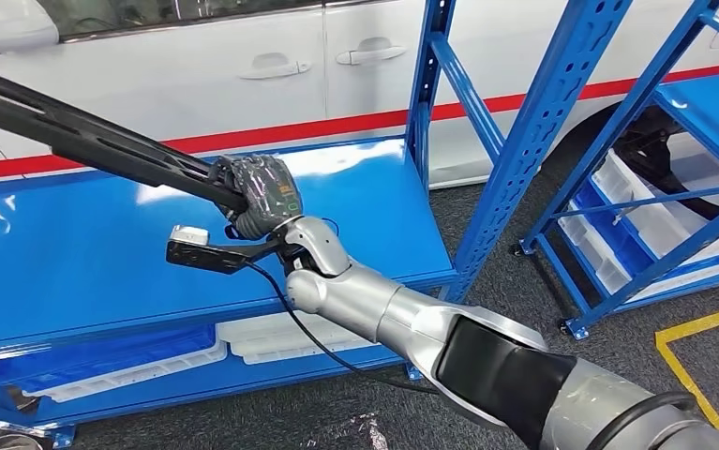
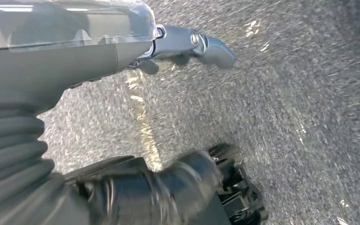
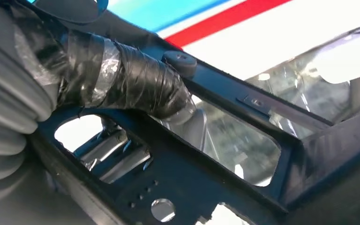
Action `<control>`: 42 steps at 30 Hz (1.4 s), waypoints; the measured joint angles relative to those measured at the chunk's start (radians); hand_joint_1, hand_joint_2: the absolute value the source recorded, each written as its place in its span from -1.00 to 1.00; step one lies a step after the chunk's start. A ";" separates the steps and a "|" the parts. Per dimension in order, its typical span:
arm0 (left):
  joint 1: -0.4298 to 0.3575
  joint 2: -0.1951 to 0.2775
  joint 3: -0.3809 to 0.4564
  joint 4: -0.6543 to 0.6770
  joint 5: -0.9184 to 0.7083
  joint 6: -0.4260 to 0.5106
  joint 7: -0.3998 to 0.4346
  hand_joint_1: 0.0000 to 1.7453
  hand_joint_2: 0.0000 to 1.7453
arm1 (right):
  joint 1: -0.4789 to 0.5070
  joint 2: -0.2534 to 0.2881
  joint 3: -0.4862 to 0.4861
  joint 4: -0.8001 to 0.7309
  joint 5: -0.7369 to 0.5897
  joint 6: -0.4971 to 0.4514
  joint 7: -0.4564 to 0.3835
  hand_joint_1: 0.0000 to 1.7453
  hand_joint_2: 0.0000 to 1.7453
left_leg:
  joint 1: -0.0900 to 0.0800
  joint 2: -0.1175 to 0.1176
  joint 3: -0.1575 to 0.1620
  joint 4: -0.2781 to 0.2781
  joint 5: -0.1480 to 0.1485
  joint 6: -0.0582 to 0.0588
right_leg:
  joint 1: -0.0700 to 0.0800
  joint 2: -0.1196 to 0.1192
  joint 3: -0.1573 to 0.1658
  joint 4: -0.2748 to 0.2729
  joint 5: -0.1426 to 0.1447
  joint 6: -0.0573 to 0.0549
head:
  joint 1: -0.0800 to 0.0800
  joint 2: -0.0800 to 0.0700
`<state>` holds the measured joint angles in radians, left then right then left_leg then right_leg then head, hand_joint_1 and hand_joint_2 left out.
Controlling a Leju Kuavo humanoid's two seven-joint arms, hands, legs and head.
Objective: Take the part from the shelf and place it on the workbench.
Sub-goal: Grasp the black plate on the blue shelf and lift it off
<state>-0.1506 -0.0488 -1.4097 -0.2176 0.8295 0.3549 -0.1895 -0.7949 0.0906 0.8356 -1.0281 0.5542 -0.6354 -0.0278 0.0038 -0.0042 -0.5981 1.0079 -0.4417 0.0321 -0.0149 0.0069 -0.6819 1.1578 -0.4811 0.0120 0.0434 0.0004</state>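
Observation:
The part is a long black frame-like strip running from the upper left down to my right hand. That hand, wrapped in dark tape, grips the strip's near end above the blue shelf. In the right wrist view the taped fingers curl around a bar of the black part, which has cut-outs and small holes. My left hand hangs over grey carpet with its thumb held out and nothing in it.
A white car with a red stripe stands behind the shelf. A blue upright rises just right of my hand. White bins lie on the lower shelf. A second blue rack with bins stands at right, near a yellow floor line.

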 joint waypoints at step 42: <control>0.028 0.243 0.004 -0.606 -0.262 0.244 0.375 -1.00 1.00 | 0.345 -0.256 -0.120 -0.827 -0.158 0.207 -0.058 1.00 1.00 | 0.002 0.003 -0.126 0.237 -0.145 -0.046 | -0.007 -0.004 0.071 -0.094 0.015 -0.042 | -0.003 0.000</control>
<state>-0.1225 0.1941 -1.4057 -0.8235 0.5678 0.5993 0.1852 -0.4502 -0.1658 0.7156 -1.8555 0.3960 -0.4281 -0.0858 0.0060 -0.0013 -0.7237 1.2448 -0.5865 -0.0137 -0.0222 0.0032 -0.6108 1.0639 -0.4660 -0.0305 0.0403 0.0004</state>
